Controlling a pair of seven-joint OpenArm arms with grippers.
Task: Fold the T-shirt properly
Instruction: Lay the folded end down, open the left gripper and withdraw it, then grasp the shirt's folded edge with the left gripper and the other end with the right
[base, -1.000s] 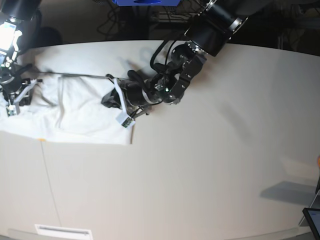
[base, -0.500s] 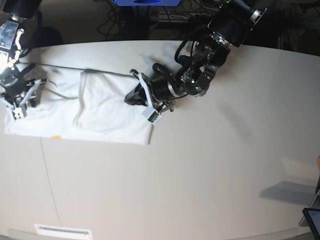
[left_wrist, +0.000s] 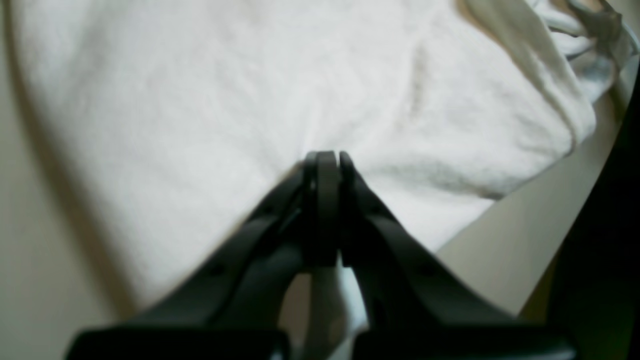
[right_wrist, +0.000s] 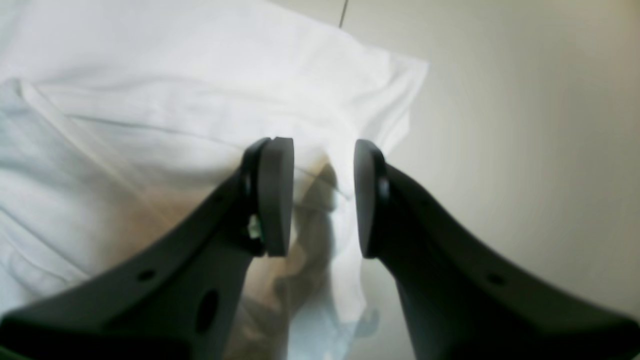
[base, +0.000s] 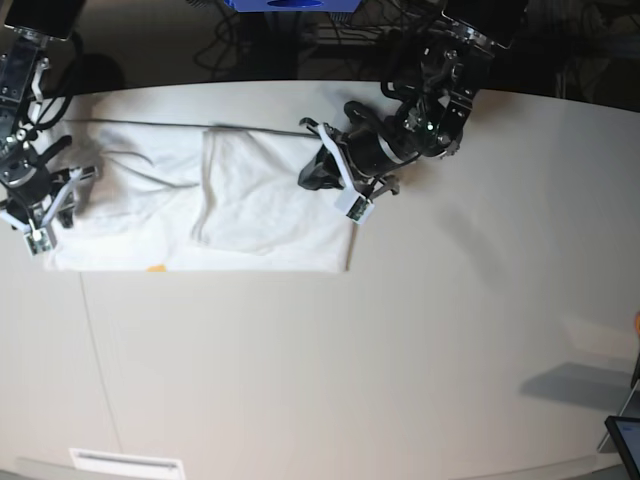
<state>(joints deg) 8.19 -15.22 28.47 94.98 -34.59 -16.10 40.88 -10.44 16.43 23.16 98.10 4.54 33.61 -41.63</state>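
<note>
The white T-shirt (base: 250, 215) lies spread as a long band across the table's far left, with a folded layer on its right half and a speck of orange print at its front edge. My left gripper (base: 322, 178) is shut on the T-shirt's right end; in the left wrist view its jaws (left_wrist: 324, 157) are pressed together on the cloth (left_wrist: 200, 100). My right gripper (base: 50, 215) stands open over the shirt's left end. Cloth (right_wrist: 150, 75) lies under and between its parted fingers (right_wrist: 323, 195), which do not clamp it.
The pale table (base: 400, 350) stretches wide to the right and front. A thin seam (base: 95, 350) runs down its left part. A white strip (base: 127, 462) sits at the front left edge. A dark device (base: 625, 440) is at the front right corner. Cables hang behind the table.
My left arm has dragged the T-shirt to the right, stretching it flatter. The right gripper stayed at the left end, slid slightly forward, and its jaws have widened.
</note>
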